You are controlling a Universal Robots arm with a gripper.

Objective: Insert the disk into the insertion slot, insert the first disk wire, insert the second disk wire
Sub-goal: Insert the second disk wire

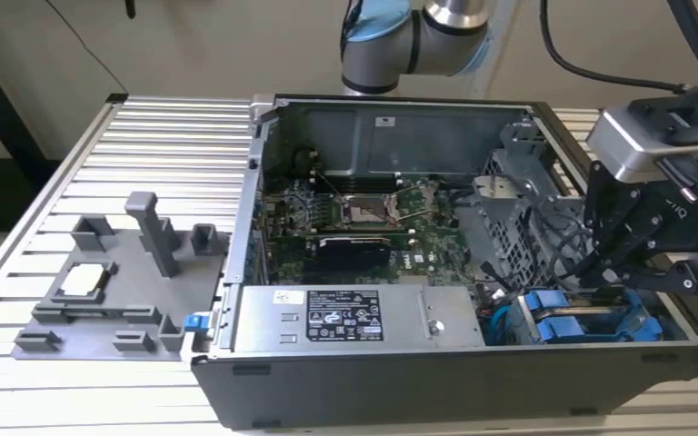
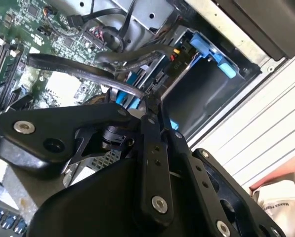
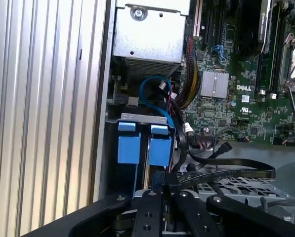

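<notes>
In the exterior view my gripper (image 1: 589,271) reaches into the open computer case at its right, just above the blue carrier ends of the disk (image 1: 573,320). Those ends sit in the grey metal insertion slot (image 3: 145,118) at the case's corner. In the first wrist view two blue carrier ends (image 3: 159,148) stand side by side in that bay. In both wrist views my gripper (image 3: 170,186) (image 2: 151,104) is shut on the end of a flat black disk wire (image 3: 226,173) (image 2: 78,69), close above the blue carriers. The wire's connector is hidden by the fingers.
A grey power supply box with a sticker (image 1: 343,318) lies beside the bay, with the motherboard (image 1: 362,218) and a perforated metal cage (image 1: 519,218) behind. Bundled cables (image 3: 187,84) crowd the bay. A grey fixture (image 1: 119,282) stands on the slatted table (image 1: 143,136), at the exterior view's left.
</notes>
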